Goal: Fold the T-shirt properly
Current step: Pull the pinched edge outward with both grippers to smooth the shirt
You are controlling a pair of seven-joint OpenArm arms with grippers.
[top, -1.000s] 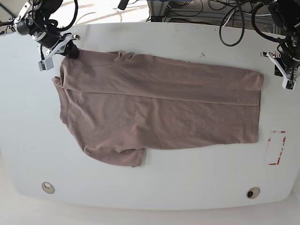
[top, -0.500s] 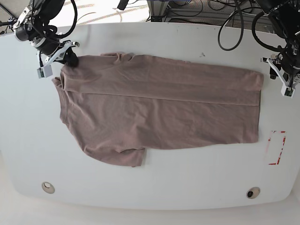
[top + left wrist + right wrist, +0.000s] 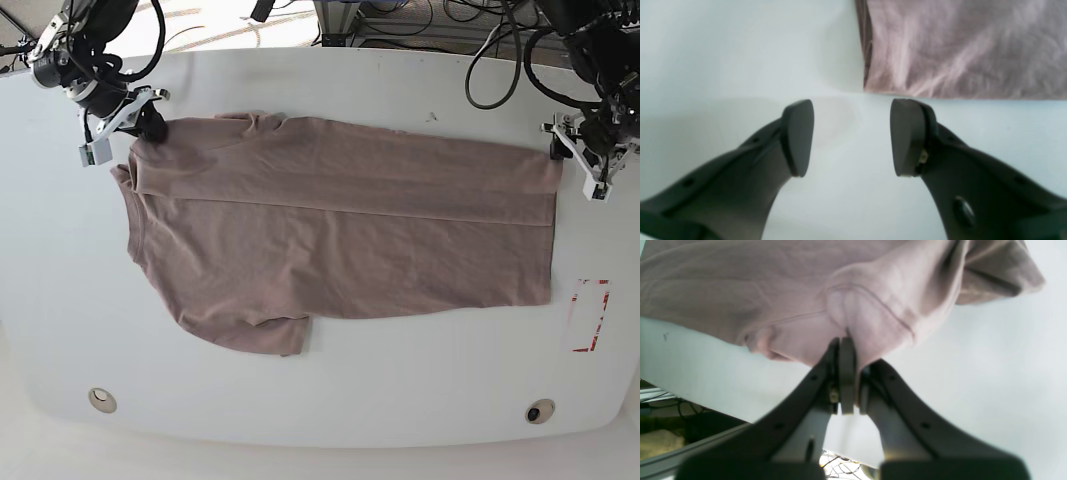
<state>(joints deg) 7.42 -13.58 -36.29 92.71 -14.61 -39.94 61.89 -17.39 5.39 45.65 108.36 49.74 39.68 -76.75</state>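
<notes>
The mauve-pink T-shirt (image 3: 340, 230) lies flat on the white table (image 3: 330, 380), its far long edge folded over toward the middle. In the base view my right gripper (image 3: 152, 122) sits at the shirt's far left corner. The right wrist view shows that gripper (image 3: 847, 351) shut on a bunched fold of the T-shirt (image 3: 773, 290). My left gripper (image 3: 580, 160) stands open just off the shirt's far right corner. In the left wrist view nothing lies between its fingers (image 3: 796, 138), with the gripper (image 3: 851, 136) just short of the T-shirt (image 3: 957, 50) corner.
A red-and-white marker (image 3: 590, 315) lies on the table right of the shirt. Two round inserts (image 3: 102, 400) (image 3: 540, 411) sit near the front edge. Cables (image 3: 490, 50) hang behind the table's far edge.
My left gripper has opened and moved in toward the shirt's far right corner. My right gripper stays shut on the fabric, shifted slightly at the same height.
</notes>
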